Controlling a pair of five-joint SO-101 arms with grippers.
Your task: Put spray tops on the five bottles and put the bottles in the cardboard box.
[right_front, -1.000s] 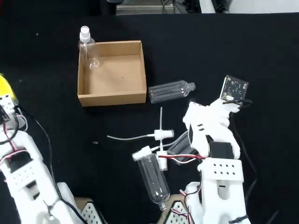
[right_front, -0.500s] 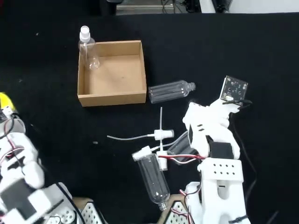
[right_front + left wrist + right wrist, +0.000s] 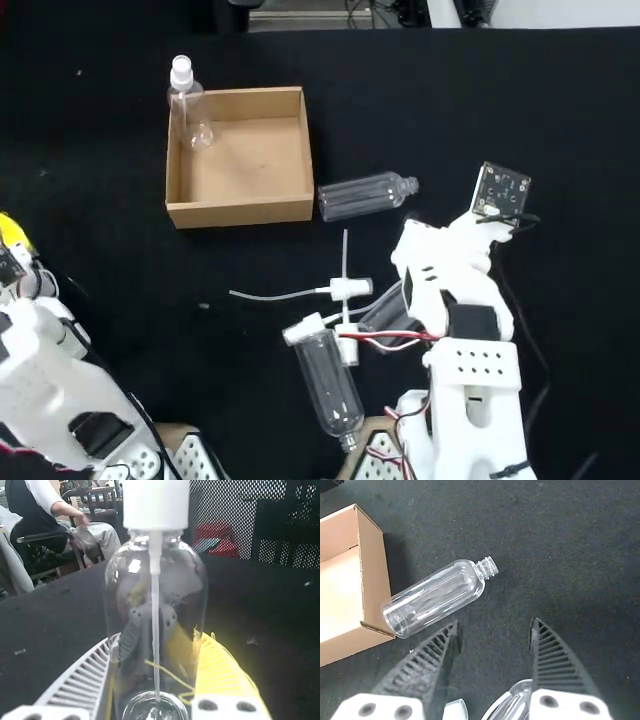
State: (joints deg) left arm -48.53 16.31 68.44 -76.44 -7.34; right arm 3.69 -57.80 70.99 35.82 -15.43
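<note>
Two fingers, one yellow (image 3: 220,675) and one ribbed white, pinched a clear plastic bottle (image 3: 155,590) between them in the left gripper (image 3: 159,642). Its white spray top (image 3: 156,502) was seated, with the dip tube running down inside. The right gripper (image 3: 495,625) had its fingers (image 3: 427,662) spread with nothing between them, above the black table (image 3: 560,540). Near it an uncapped clear bottle (image 3: 435,600) lay at three o'clock of the brown cardboard box (image 3: 240,212). One capped bottle (image 3: 188,105) leaned in the box's eleven o'clock corner. Toward the table's six o'clock lay loose white spray tops (image 3: 350,289) and two further open bottles (image 3: 332,385). We judged two of five capped and one boxed; three caps and four placements remained.
</note>
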